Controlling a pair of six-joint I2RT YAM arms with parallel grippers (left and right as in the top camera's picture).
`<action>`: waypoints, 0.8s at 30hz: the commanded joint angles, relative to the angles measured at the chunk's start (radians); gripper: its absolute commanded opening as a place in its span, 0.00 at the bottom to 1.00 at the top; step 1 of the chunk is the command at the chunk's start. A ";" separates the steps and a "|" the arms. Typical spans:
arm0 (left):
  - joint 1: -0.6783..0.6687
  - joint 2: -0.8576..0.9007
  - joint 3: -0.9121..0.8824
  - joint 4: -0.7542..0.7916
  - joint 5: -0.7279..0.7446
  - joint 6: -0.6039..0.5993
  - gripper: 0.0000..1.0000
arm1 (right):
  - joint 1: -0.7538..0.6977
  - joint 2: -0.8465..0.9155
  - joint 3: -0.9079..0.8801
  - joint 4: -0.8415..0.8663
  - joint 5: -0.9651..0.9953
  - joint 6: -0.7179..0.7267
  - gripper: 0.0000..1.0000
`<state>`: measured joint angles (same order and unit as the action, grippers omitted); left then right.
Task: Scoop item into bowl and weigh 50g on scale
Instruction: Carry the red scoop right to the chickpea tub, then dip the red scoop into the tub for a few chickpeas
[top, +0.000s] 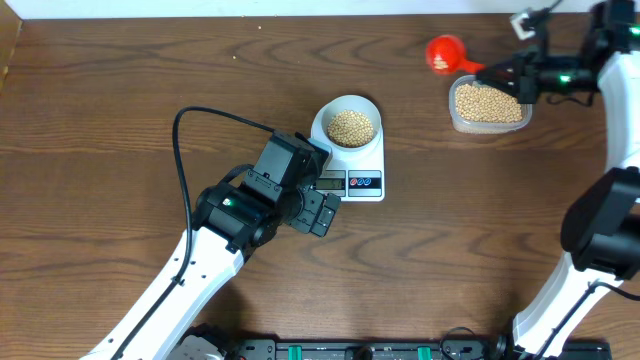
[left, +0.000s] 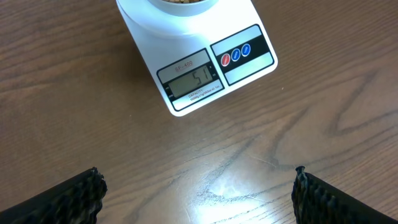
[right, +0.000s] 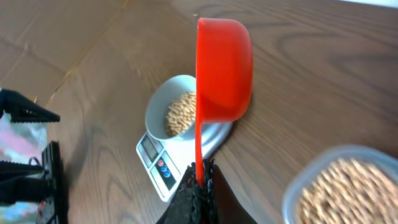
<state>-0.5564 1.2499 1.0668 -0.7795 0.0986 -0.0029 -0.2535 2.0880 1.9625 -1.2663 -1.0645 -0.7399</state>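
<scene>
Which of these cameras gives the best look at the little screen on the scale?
The left wrist view: the display is close and sharp, digits legible. Overhead it is tiny and unreadable; the right wrist view shows it small and slanted.

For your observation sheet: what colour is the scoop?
The scoop is bright red, clearest in the right wrist view.

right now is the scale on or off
on: the scale has digits showing on its display, apparently 51, in the left wrist view
</scene>
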 joint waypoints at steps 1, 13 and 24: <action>0.003 -0.003 0.006 -0.002 -0.006 -0.001 0.98 | -0.048 0.010 0.022 -0.022 0.048 0.020 0.01; 0.003 -0.003 0.006 -0.002 -0.006 -0.001 0.98 | -0.032 0.010 0.022 -0.018 0.465 0.113 0.01; 0.003 -0.002 0.006 -0.002 -0.006 -0.001 0.98 | 0.128 0.003 0.022 -0.001 0.904 0.142 0.01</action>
<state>-0.5564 1.2499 1.0668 -0.7799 0.0986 -0.0029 -0.1707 2.0880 1.9625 -1.2716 -0.3260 -0.6125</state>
